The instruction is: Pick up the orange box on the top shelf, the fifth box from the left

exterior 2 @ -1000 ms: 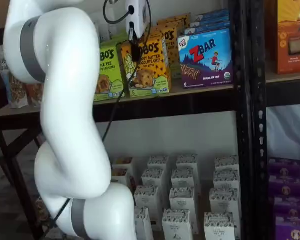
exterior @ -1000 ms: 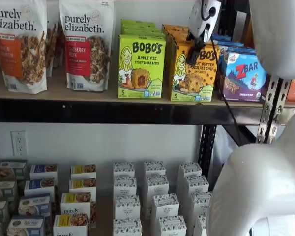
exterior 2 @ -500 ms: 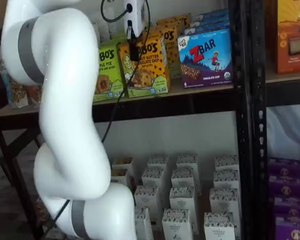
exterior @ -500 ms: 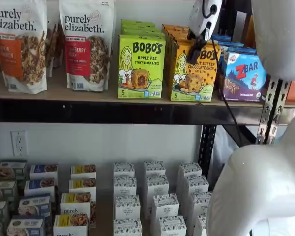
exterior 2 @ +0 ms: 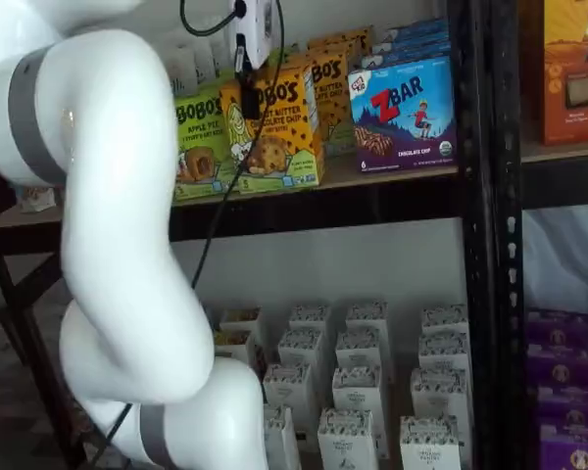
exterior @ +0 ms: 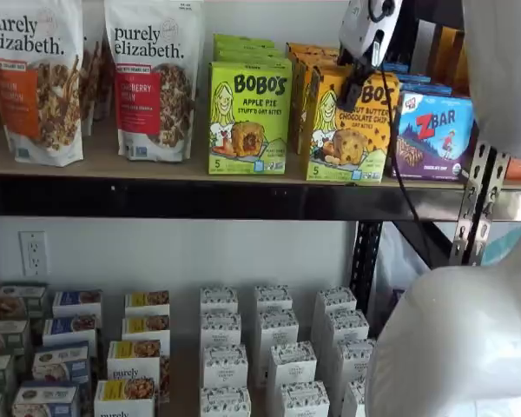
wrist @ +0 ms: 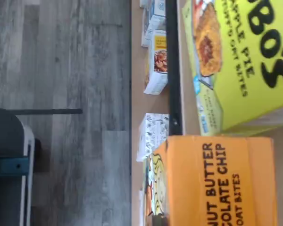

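Orange box: the orange-yellow cardboard Bobo's box [exterior: 347,126] with a cartoon girl and an oat bite on its front is being lifted upright from the front of the top shelf. It shows in both shelf views [exterior 2: 277,127]. The wrist view shows its top [wrist: 217,181] from close up.
Top shelf: the long tan wood-look board with a black metal front beam [exterior: 156,178] carries bags and boxes in a row.
Gripper: the white gripper with black fingers [exterior: 358,82] hangs down over the top front of the orange box, with a black cable beside it. In a shelf view it shows at [exterior 2: 247,98].
Jaws: they are clamped on the top of the orange box.
Neighbours: the green Bobo's Apple Pie box [exterior: 248,117] stands just beside the orange box on one side. The blue-purple ZBar box [exterior: 432,135] stands just beside it on the other side.
Lower level: many small white boxes [exterior: 278,347] stand in rows below.
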